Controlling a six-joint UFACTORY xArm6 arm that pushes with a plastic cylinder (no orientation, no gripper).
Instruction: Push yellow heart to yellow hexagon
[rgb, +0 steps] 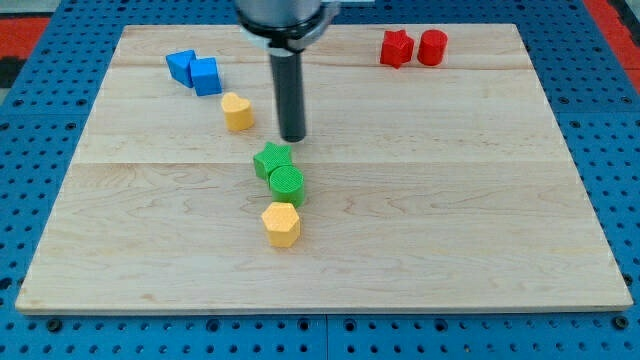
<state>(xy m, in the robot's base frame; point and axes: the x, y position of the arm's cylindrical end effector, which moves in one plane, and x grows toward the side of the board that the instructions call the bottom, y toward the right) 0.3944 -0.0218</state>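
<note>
The yellow heart (237, 111) lies on the wooden board in the upper left part of the view. The yellow hexagon (281, 224) lies lower, near the board's middle. A green star (272, 159) and a green round block (287, 184) sit touching each other, between the heart and the hexagon, the round block just above the hexagon. My tip (293, 138) is to the right of the heart, a short gap apart, and just above the green star.
Two blue blocks (194, 70) touch each other at the upper left, just above the heart. Two red blocks (413, 47) stand side by side at the upper right. The board (450, 200) rests on a blue pegboard surface.
</note>
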